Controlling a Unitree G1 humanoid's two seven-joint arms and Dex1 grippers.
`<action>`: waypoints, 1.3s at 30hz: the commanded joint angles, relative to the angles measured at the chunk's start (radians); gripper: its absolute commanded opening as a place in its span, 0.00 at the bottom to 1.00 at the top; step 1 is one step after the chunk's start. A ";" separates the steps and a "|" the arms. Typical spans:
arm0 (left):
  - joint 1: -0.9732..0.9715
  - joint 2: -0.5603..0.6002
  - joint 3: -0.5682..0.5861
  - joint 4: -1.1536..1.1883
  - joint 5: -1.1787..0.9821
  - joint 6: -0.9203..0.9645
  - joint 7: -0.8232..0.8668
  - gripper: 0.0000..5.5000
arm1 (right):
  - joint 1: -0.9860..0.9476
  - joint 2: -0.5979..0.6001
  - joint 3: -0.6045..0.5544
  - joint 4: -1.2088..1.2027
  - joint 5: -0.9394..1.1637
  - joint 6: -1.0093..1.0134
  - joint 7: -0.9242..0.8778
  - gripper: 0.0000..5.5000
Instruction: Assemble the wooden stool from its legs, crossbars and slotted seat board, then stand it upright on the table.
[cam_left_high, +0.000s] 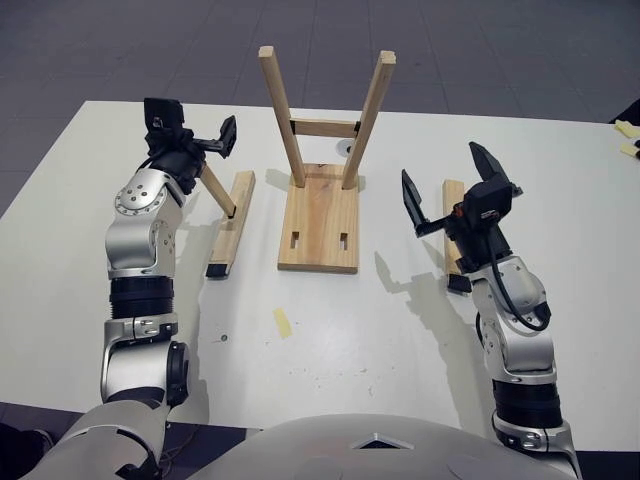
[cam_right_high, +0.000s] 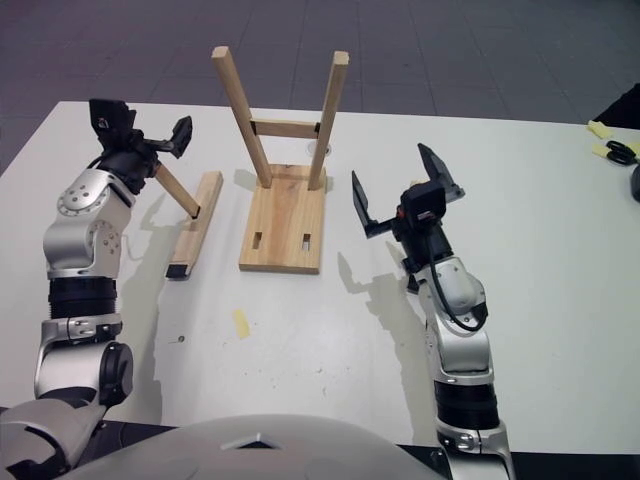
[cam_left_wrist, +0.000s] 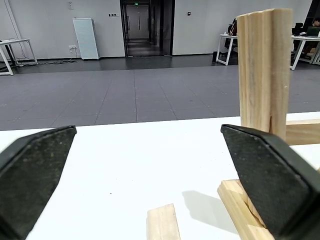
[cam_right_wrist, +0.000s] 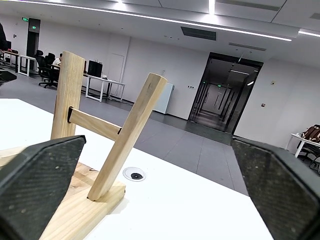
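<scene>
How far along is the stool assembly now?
Done: two legs, joined by a crossbar, stand in the seat board, far end. In hand: nothing; left gripper and right gripper are open. Left: fit the left loose leg and right loose leg into the empty near slots, then stand it upright.

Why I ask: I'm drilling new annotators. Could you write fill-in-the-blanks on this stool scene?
The seat board lies flat with ___ legs standing in it.
One ___ joins those upright legs.
The left claw and right claw are both ___.
The board's near slots are ___.
Missing: two; crossbar; open; empty.
</scene>
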 joint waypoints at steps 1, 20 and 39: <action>-0.057 0.013 0.026 -0.038 -0.014 0.056 0.020 0.97 | 0.005 0.004 0.007 -0.006 -0.002 0.001 0.000 0.98; 0.047 0.175 0.017 -0.380 -0.132 0.497 -0.077 0.97 | 0.189 0.025 -0.038 -0.098 -0.028 -0.011 -0.078 0.98; 0.284 0.171 -0.188 -0.236 0.035 0.505 -0.087 0.92 | 0.174 0.029 -0.022 -0.099 -0.028 0.006 -0.075 0.98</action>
